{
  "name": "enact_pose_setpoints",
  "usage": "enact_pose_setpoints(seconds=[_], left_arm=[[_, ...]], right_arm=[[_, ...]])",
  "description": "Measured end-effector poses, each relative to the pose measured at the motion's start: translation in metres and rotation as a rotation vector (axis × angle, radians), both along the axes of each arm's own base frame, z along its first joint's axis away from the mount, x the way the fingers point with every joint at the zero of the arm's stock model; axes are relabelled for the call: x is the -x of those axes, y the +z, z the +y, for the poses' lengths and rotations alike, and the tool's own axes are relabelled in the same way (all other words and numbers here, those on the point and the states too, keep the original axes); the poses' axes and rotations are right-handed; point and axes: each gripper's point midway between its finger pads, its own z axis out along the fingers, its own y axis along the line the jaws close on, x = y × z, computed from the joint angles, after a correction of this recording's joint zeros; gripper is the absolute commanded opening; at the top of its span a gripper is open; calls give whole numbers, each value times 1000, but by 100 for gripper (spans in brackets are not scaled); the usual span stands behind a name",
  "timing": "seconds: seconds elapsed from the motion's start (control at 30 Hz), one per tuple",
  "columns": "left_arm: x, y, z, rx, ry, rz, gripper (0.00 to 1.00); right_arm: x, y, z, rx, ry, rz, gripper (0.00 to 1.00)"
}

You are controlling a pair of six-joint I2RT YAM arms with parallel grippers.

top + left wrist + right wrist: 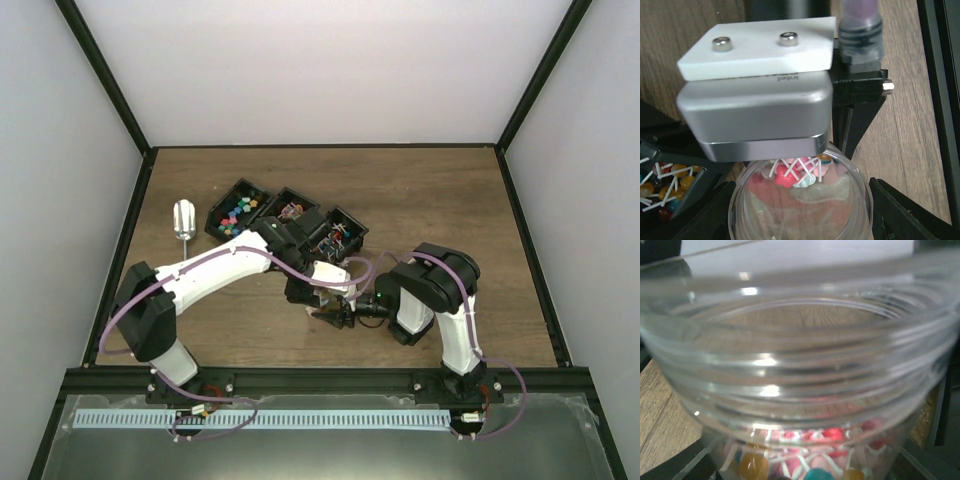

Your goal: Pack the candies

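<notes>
Some candies (792,171) lie at the bottom of the clear jar (790,390), a low heap of pink, red and white pieces with thin white sticks. Most of the jar's height is bare. More sit in three black bins (225,204) at the back of the table (430,200): bright cubes in the left one, wrapped pieces in the other two. The left wrist view shows one bin of orange and yellow pieces just beside the jar. A metal scoop (184,218) lies left of the bins, apart from both arms.

My right gripper (805,457) is clamped on the jar, which fills its view. My left gripper (801,200) has a finger pressed to each side of the same jar, so I read it as gripping too.

That shared hold is my main worry. If I move either arm while both squeeze, the jar could twist, slip or tip and scatter the candies. Releasing one side before the other is secure could drop it. The right wrist's camera (755,115) hangs just over the jar's mouth, close to my left fingers, so a misjudged shift could knock them together. The nearby bin could also get nudged.
</notes>
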Motion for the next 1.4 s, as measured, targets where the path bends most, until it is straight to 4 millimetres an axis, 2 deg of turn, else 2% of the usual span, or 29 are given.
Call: enact_pose_setpoints(seconds=[0.23,0.43,0.5,0.6,0.67,0.73,0.8,0.93,1.1,1.4], left_arm=[[-7,-6,1,-69,-135,-19,93],[-16,0,4,-83,-8,36,95],[-17,7,5,-68,89,52,97],[-14,29,4,18,214,55,99],[-10,45,5,83,269,48,99],[-6,55,6,129,311,47,97],[-5,58,4,149,351,58,95],[-8,47,2,136,428,100,91],[-9,33,4,97,490,132,77],[-15,23,6,52,526,107,70]], right_arm=[[2,0,-1,-1,8,15,54],[1,-1,-1,-3,-1,36,55],[1,-1,-2,-3,-4,39,62],[1,-1,-2,-2,-2,36,79],[1,-1,-2,-2,-2,36,89],[2,-3,-3,4,-8,46,92],[3,-5,-4,9,-12,56,94],[6,-8,-7,19,-15,73,94],[5,-8,-7,17,-22,80,93],[4,-8,-7,18,-27,80,92]])
